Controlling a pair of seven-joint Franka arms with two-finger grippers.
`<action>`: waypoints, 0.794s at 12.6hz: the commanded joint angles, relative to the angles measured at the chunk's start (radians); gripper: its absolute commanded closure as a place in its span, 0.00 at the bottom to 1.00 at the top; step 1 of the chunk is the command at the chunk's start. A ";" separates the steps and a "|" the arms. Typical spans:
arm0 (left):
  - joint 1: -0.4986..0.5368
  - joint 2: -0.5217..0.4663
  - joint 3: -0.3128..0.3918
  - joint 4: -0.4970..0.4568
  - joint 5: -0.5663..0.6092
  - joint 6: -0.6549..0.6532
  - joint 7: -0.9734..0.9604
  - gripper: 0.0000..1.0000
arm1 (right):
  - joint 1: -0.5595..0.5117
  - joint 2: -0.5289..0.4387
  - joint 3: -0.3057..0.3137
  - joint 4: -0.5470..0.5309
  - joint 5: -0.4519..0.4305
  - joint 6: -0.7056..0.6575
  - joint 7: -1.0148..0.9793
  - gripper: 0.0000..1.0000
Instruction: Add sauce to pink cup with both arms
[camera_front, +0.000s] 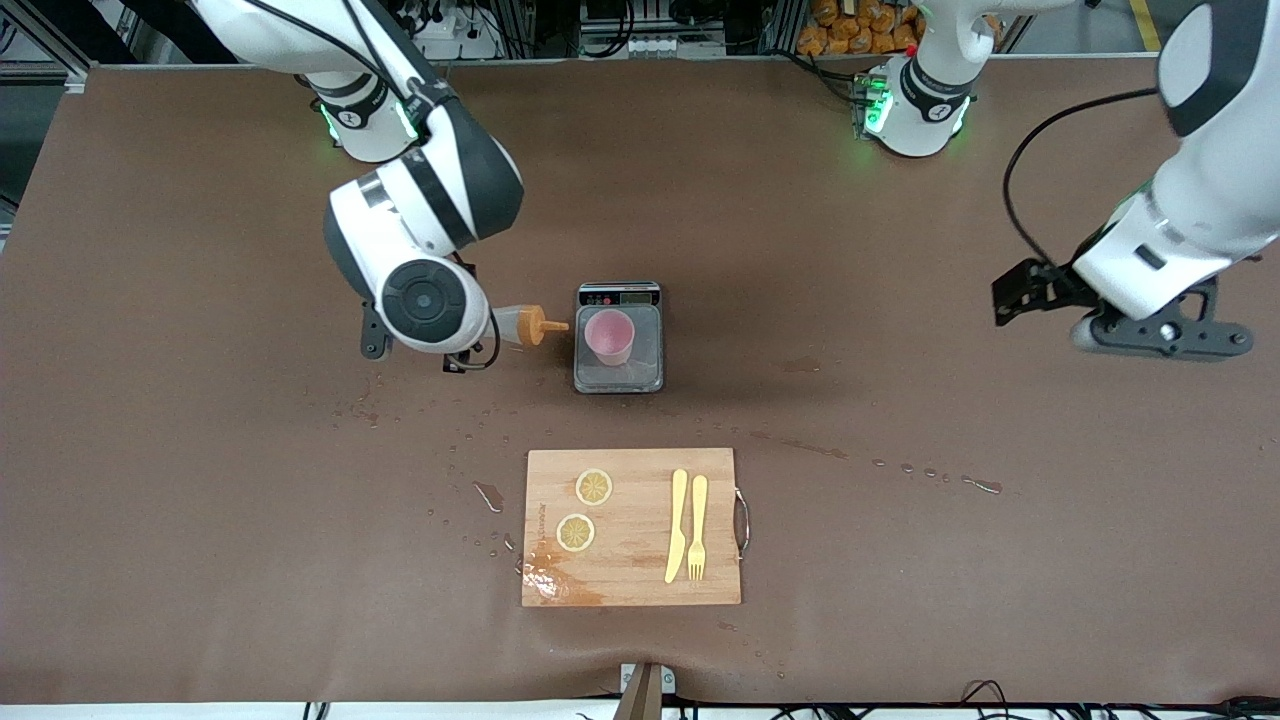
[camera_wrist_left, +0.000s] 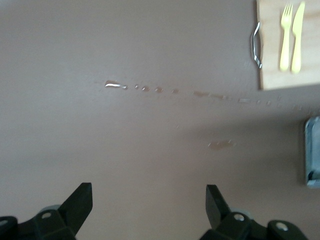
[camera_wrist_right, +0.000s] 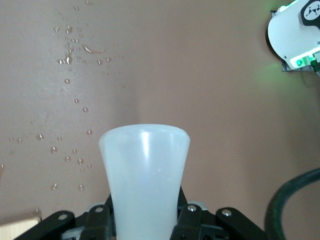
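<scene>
The sauce bottle (camera_front: 522, 325) lies sideways in the air, its orange cap aimed at the pink cup (camera_front: 609, 337). The cup stands on the scale (camera_front: 619, 374). The right gripper (camera_wrist_right: 144, 220) has its jaws pinching the bottle; its wrist view and the front view show this. The left gripper (camera_wrist_left: 149, 202), now moving, is over the bare counter (camera_front: 900, 400), toward the left arm's end from the scale, jaws spread wide.
</scene>
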 joint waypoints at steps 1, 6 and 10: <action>-0.024 -0.080 0.022 -0.051 0.025 -0.066 0.054 0.00 | 0.026 0.022 -0.009 0.010 -0.048 -0.014 0.075 0.65; -0.007 -0.094 0.010 0.009 0.013 -0.126 -0.009 0.00 | 0.111 0.060 -0.009 0.013 -0.170 -0.015 0.155 0.64; -0.012 -0.105 0.008 0.014 0.010 -0.128 -0.052 0.00 | 0.167 0.125 -0.012 0.074 -0.255 -0.128 0.168 0.64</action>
